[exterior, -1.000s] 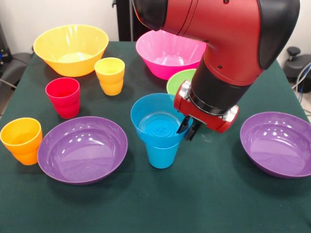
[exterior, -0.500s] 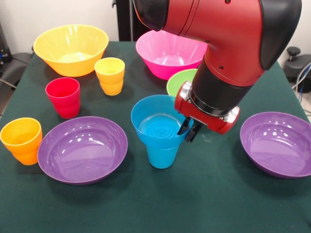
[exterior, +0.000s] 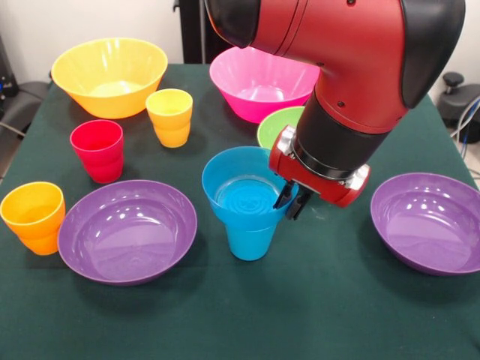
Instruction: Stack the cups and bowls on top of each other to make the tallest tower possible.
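The small blue bowl (exterior: 241, 189) sits on the blue cup (exterior: 251, 241) at the table's middle. My gripper (exterior: 290, 205) comes down from the red arm at the bowl's right rim, and its dark fingers (exterior: 284, 196) are shut on that rim. The lime green bowl (exterior: 274, 127) stands just behind, partly hidden by the arm. The red cup (exterior: 97, 150), yellow cup (exterior: 169, 116) and orange cup (exterior: 34, 216) stand apart on the left.
A purple bowl (exterior: 127, 229) lies left of the blue cup and another (exterior: 427, 221) at the right. The orange-yellow bowl (exterior: 109, 75) and the pink bowl (exterior: 259, 82) stand at the back. The table has a dark green cloth (exterior: 315, 307).
The gripper and the blue bowl shifted very slightly; otherwise nothing has visibly moved.
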